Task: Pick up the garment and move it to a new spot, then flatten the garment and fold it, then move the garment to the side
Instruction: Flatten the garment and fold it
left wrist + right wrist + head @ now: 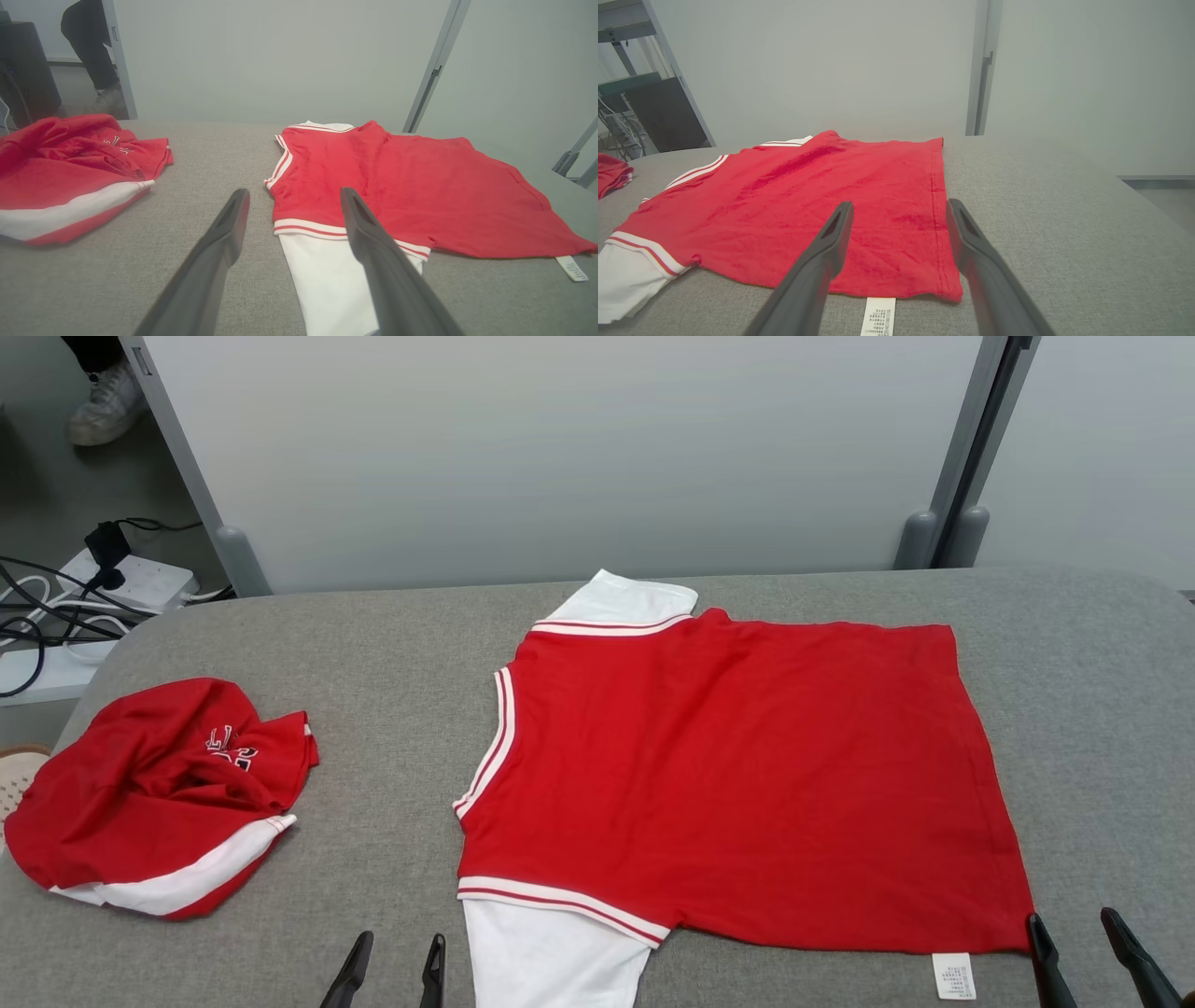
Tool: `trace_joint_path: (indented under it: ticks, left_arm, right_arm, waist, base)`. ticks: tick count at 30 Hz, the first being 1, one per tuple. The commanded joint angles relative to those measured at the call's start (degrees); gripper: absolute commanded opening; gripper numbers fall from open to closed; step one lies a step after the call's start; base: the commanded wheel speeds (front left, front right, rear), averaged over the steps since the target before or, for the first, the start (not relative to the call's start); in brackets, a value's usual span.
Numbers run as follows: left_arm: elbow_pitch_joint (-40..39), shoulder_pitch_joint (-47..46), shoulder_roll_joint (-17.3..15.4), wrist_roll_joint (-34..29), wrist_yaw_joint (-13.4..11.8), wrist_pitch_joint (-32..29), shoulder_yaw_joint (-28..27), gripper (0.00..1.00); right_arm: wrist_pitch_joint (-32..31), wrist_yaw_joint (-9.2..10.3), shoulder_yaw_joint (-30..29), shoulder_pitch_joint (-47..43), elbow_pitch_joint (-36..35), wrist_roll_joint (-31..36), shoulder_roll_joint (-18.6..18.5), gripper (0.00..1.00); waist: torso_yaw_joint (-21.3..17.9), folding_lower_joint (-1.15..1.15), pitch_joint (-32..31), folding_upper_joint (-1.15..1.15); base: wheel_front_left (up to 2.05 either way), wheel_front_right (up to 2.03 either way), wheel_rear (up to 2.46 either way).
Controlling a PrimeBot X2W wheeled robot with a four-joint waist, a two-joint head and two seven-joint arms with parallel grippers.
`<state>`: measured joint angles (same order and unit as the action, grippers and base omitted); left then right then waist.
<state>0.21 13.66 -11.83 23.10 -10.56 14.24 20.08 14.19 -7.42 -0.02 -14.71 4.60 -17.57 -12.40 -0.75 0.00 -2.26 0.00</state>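
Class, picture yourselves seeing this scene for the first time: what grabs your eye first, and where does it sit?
A red shirt with white sleeves lies spread flat in the middle of the grey table. A second red garment sits crumpled at its left end. The left tool and right tool are open at the near edge.

you see that the flat red and white shirt (738,775) is soft matt knit cloth. the grey table cover (373,644) under it looks rough and woven, like felt. the small white label (953,976) is smooth, printed. the long dark fingers (217,254) look like matt plastic, the pale wall panel (560,457) smooth.
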Motion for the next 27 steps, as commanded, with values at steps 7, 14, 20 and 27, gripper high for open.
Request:
trace_joint_path:
  ticks: [7, 14, 20, 27]
  left_arm:
    - [-1.56, -1.73, 0.3, -1.46, 1.04, 0.75, -2.58, 1.0]
    - [-1.56, -1.63, 0.19, -1.13, 1.3, -0.16, -2.37, 1.0]
    - [-2.0, -1.73, 0.62, 0.6, 1.45, -7.0, -0.34, 1.0]
    - [0.03, -2.93, 0.86, 2.75, 2.28, -15.0, 2.15, 1.0]
  right_arm:
    - [0.81, -0.07, 0.73, 1.21, -1.13, -0.11, -1.51, 1.0]
    - [0.81, -0.07, 0.95, 1.35, -1.27, -0.14, -1.12, 1.0]
    - [0.81, -0.07, 1.05, 1.71, -1.29, -0.32, -1.08, 1.0]
    - [0.81, -0.07, 1.56, 3.03, -1.4, -0.57, -1.17, 1.0]
  waist:
    - [0.11, 0.0, 0.42, 0.0]
    - [0.31, 0.0, 0.97, 0.0]
    - [0.62, 0.0, 2.07, 0.0]
    - [0.26, 0.0, 4.11, 0.0]
  base:
    - [0.0, 0.0, 0.0]
    - [0.0, 0.0, 0.0]
    - [0.0, 0.0, 0.0]
    - [0.0, 0.0, 0.0]
